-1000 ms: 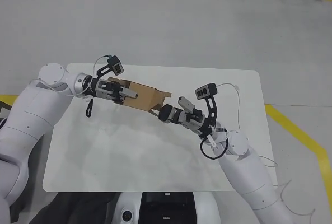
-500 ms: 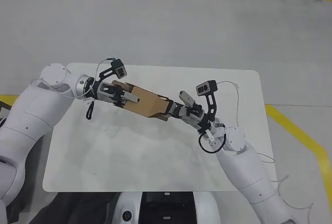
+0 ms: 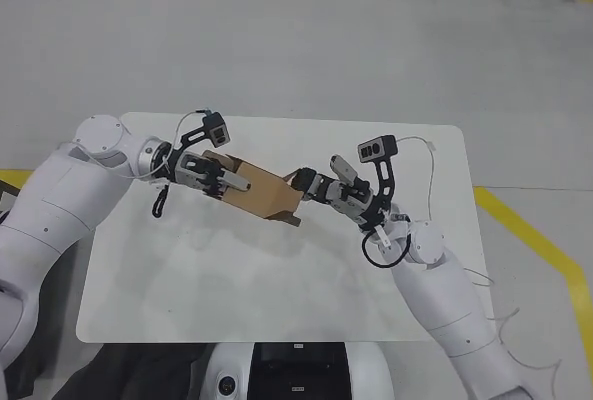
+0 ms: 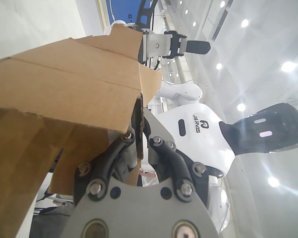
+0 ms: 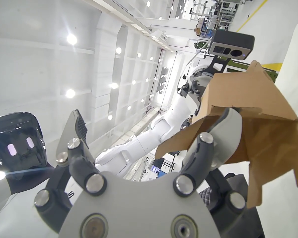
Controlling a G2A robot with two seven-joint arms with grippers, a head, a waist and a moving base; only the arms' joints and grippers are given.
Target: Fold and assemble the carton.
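White table (image 3: 176, 290) is carrying the work, and it is standing on a pale grey floor (image 3: 376, 60) with yellow floor tape (image 3: 541, 235) running past its right edge. I am holding the brown carton (image 3: 261, 190) over the far half of the table, about midway between the left and right edges, and it is lying slantwise with its left end nearer the far edge. My left gripper (image 4: 139, 127) is clamping that left end, its two fingers pinching a raw cardboard edge between them, with a folded panel spreading away from the pinch. My right gripper (image 5: 151, 122) is meeting the carton's right end with its jaws spread wide: one finger (image 5: 228, 125) is reaching in under a loose flap at the open end and is touching the cardboard, while the other finger (image 5: 75, 125) is standing free in the air, well apart from the carton. The carton's underside is not touching the table.
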